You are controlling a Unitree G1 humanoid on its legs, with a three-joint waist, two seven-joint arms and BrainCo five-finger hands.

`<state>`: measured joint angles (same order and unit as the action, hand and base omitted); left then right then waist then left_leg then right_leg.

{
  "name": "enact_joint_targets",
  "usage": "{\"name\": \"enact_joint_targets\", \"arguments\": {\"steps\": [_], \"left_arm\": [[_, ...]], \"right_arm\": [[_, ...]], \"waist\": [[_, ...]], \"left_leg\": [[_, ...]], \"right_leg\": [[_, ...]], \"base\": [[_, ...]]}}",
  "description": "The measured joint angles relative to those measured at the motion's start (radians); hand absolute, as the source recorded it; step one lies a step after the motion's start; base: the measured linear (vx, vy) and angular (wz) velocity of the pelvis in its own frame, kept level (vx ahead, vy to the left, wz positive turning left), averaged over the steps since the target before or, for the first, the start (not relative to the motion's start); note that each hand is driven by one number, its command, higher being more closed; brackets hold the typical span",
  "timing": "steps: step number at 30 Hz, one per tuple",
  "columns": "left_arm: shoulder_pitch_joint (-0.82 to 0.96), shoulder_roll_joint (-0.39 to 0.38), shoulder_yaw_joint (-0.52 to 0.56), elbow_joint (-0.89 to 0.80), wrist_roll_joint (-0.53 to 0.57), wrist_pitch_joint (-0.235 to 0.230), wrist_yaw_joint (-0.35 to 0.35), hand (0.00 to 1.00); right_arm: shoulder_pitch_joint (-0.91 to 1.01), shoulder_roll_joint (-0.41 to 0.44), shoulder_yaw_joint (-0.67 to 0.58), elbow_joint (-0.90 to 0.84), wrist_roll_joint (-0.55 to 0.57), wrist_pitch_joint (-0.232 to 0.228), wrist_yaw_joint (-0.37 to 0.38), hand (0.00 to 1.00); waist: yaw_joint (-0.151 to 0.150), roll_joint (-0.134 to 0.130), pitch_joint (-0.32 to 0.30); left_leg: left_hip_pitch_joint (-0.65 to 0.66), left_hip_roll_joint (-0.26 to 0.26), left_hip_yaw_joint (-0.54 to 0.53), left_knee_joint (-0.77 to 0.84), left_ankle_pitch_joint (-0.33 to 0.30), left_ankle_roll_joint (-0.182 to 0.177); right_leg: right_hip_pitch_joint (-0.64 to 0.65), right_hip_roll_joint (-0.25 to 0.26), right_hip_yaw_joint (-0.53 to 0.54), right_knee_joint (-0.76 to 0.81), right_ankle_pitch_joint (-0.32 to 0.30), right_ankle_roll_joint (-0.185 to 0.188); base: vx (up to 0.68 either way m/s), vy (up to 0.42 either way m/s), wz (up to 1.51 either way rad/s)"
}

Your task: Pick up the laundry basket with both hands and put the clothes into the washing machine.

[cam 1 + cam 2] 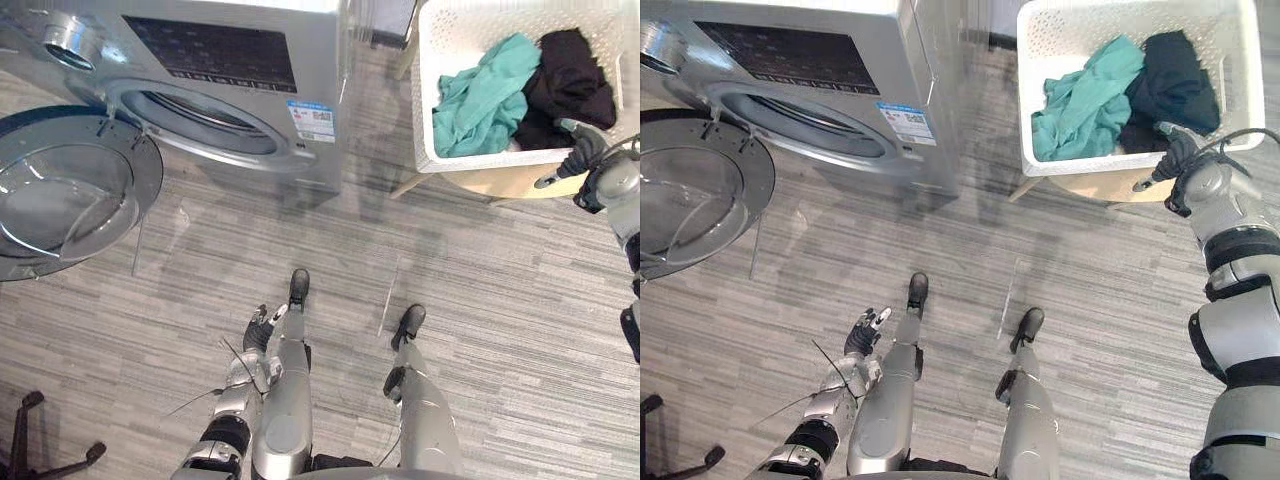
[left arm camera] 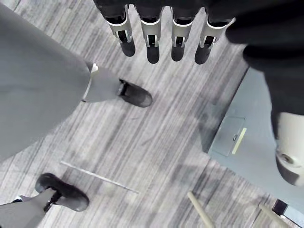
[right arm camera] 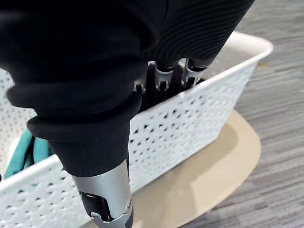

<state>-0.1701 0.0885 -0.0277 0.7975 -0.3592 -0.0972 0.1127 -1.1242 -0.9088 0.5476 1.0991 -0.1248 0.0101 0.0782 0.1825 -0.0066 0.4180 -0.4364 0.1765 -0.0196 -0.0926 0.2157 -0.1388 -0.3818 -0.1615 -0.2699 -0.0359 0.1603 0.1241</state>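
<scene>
White perforated plastic laundry basket [image 1: 424, 110] sitting on round tan stool [image 1: 500, 182], holding teal cloth [image 1: 485, 95] and black cloth [image 1: 570, 85]. Right hand [image 1: 1180, 160] straddling near wall, fingers dipping inside, thumb outside; can't tell whether gripping. Left hand [image 1: 260, 328] hanging low, fingers straight, empty.

— Where's the laundry basket [image 1: 440, 60]?
— Upright on the round pale desk [image 1: 500, 183], set back from its near edge. It is white with perforated walls; a teal garment [image 1: 485, 100] and a black garment [image 1: 570, 85] lie crumpled inside, touching.
— The washing machine [image 1: 230, 55]?
— A silver front-loader on the floor, well apart, with its round door [image 1: 65, 190] swung open.
</scene>
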Motion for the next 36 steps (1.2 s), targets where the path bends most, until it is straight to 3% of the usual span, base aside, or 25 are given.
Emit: {"name": "enact_joint_targets", "arguments": {"steps": [3, 7, 12, 18, 22, 27, 36], "left_arm": [[0.001, 0.029, 0.001, 0.000, 0.008, 0.004, -0.002, 0.00], [0.001, 0.044, 0.032, 0.000, 0.018, 0.005, -0.001, 0.00], [0.002, 0.044, 0.042, 0.016, 0.019, 0.004, 0.003, 0.00], [0.003, 0.040, 0.060, 0.036, 0.019, 0.000, 0.023, 0.00], [0.003, 0.041, 0.060, 0.037, 0.017, -0.010, 0.034, 0.00], [0.003, 0.040, 0.043, 0.028, 0.016, -0.029, 0.043, 0.00], [0.003, 0.015, 0.019, 0.014, 0.015, -0.032, 0.042, 0.00]], "right_arm": [[-0.001, -0.002, -0.049, 0.033, -0.005, 0.020, 0.001, 0.00], [-0.003, -0.003, -0.133, 0.049, -0.085, 0.023, -0.055, 0.00], [-0.046, -0.002, -0.233, 0.032, -0.060, 0.035, -0.143, 0.00], [-0.187, -0.001, -0.241, 0.011, -0.024, 0.027, -0.235, 0.00], [-0.250, 0.012, -0.214, 0.015, -0.024, 0.012, -0.252, 0.00], [-0.257, 0.072, -0.090, 0.017, -0.026, 0.006, -0.247, 0.00], [-0.260, 0.082, 0.083, 0.025, -0.027, -0.004, -0.186, 0.00]], "waist": [[-0.002, -0.015, -0.009], [-0.003, -0.036, -0.021], [-0.004, -0.040, -0.024], [-0.003, -0.040, -0.024], [-0.001, -0.040, -0.023], [0.000, -0.040, -0.023], [0.005, -0.038, -0.022]], "left_leg": [[0.013, 0.001, 0.002, 0.000, 0.000, 0.000], [0.021, 0.001, 0.005, 0.000, 0.000, 0.000], [0.022, 0.001, 0.005, 0.000, 0.000, 0.000], [0.019, 0.002, 0.004, 0.000, 0.000, 0.000], [-0.020, 0.000, -0.011, 0.000, 0.000, 0.000], [-0.052, -0.004, -0.032, 0.000, 0.006, -0.002], [-0.086, -0.023, -0.060, 0.000, 0.008, -0.003]], "right_leg": [[0.010, 0.001, 0.004, -0.001, 0.000, 0.000], [0.016, 0.001, 0.010, -0.001, 0.002, -0.002], [0.018, 0.001, 0.010, -0.001, 0.003, -0.002], [0.015, 0.001, 0.008, 0.000, 0.003, -0.002], [-0.013, 0.000, -0.008, 0.002, 0.003, -0.002], [-0.031, -0.002, -0.030, 0.002, -0.002, 0.003], [-0.069, -0.031, -0.061, 0.065, -0.047, 0.013]], "base": [[-0.04, -0.003, -0.02], [-0.01, -0.001, -0.01], [0.00, 0.000, 0.00], [-0.01, -0.001, 0.01], [-0.03, 0.003, 0.08], [-0.01, 0.004, 0.09], [0.02, 0.020, 0.13]]}}
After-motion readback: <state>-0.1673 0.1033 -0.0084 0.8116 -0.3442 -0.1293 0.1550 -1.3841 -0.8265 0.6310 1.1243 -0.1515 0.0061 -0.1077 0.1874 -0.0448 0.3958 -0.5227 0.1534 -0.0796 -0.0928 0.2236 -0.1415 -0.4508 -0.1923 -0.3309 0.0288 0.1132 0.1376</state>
